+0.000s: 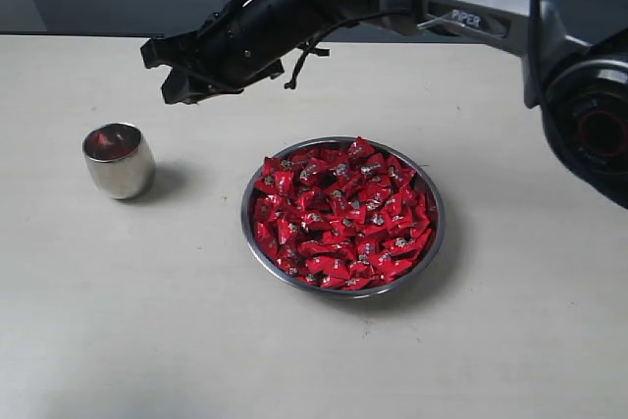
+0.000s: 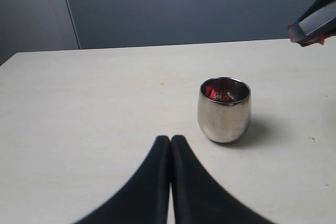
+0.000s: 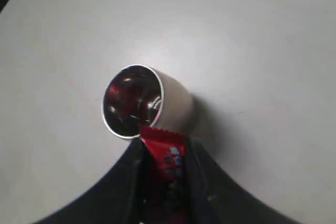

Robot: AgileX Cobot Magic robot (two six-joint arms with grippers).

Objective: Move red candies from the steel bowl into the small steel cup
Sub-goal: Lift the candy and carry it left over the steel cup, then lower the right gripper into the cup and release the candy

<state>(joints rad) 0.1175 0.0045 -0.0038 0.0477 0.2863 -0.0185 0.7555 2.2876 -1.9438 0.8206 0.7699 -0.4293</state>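
One red candy [image 3: 167,157] is sitting between my right fingers [image 3: 200,183], which are clamping it from both sides. Its long axis is running along the fingers, and its crimped end is sticking out past the tips. My right gripper [image 1: 167,74] is hanging in the air above the table [image 1: 147,340], not over any vessel. The small steel cup [image 1: 118,160] is standing upright, below the tips and to their left in the exterior view. In my right wrist view its open mouth is lying just beyond the free end of the candy, with something red showing inside. I am judging that the release is depending on closing this small offset. The steel bowl [image 1: 247,228], full of the other red candies [image 1: 343,213], is lying well apart on the right. My left gripper [image 2: 170,142] is waiting well away from the cup, fingers pressed together on nothing.
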